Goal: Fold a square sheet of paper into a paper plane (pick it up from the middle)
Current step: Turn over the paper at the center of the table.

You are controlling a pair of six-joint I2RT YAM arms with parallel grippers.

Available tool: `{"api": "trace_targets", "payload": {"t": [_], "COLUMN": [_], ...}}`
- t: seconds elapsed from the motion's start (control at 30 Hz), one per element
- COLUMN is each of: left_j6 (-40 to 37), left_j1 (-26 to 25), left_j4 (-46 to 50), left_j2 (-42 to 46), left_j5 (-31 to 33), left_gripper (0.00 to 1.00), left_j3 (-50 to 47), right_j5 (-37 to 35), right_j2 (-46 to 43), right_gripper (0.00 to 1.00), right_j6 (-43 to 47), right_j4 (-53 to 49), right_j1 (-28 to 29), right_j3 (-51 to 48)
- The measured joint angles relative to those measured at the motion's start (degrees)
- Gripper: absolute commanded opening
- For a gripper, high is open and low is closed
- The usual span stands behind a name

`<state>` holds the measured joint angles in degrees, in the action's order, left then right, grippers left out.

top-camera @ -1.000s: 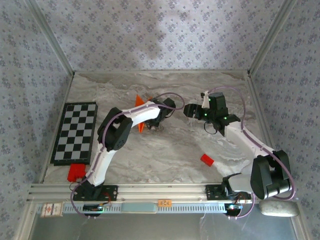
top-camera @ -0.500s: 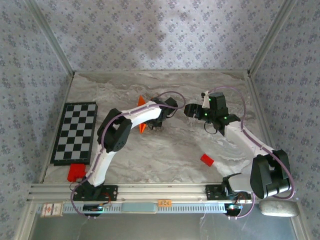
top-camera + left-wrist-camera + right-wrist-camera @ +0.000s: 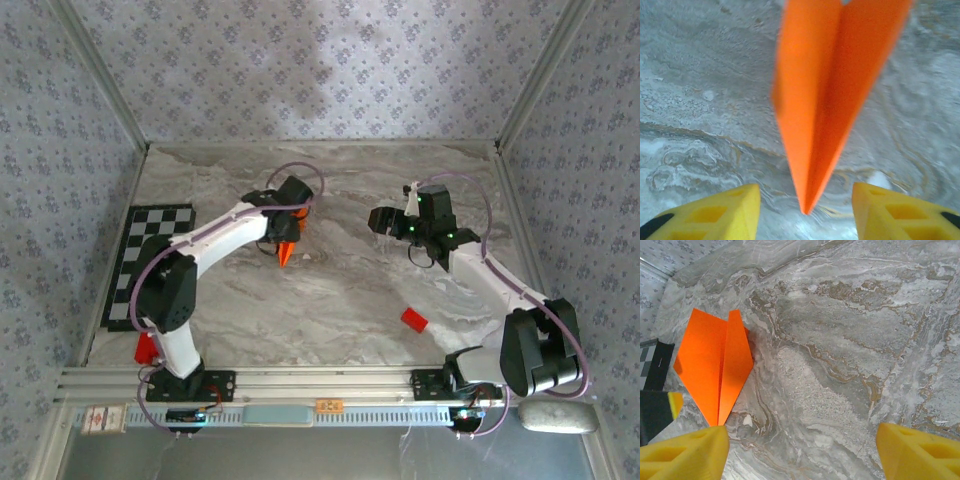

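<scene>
- Since a second ago, the left arm has been swung leftward, its elbow now over the checkerboard mat, and the left gripper has been widened.
- Lower right of centre, a red block is seen, apart from both grippers.
- At centre, the paper plane is laid on the table, its tip between the parted, untouching fingers.
- Right of it, the right gripper is held wide, gripping nothing.
</scene>
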<state>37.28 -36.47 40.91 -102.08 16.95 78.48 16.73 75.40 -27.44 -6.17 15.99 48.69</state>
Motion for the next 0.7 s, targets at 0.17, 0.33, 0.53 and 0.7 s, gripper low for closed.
{"api": "trace_targets", "payload": {"t": [0.17,0.33,0.53,0.7], "left_j6": [-2.23,-4.68,-7.63,-10.34], "left_j1": [5.6,7.41,8.39,7.89], "left_j4": [-5.46,-10.82,-14.32,-16.0], "left_j2": [-1.46,-3.21,-5.11,-5.07], "left_j5": [-5.22,-10.67,-15.58,-16.41], "left_gripper": [0.54,0.45,0.2,0.08], "left_j3": [-2.95,-2.95,-2.95,-2.95], "right_j5": [0.02,0.04,0.02,0.04], "right_j2": [0.26,0.31,0.31,0.31], "right_gripper": [0.79,0.78,0.78,0.78], "right_j6": [-0.2,-0.22,-0.22,-0.22], "right_j4": [0.04,0.04,0.02,0.04], "right_j1": [0.0,0.0,0.0,0.0], "right_j3": [0.0,0.0,0.0,0.0]}}
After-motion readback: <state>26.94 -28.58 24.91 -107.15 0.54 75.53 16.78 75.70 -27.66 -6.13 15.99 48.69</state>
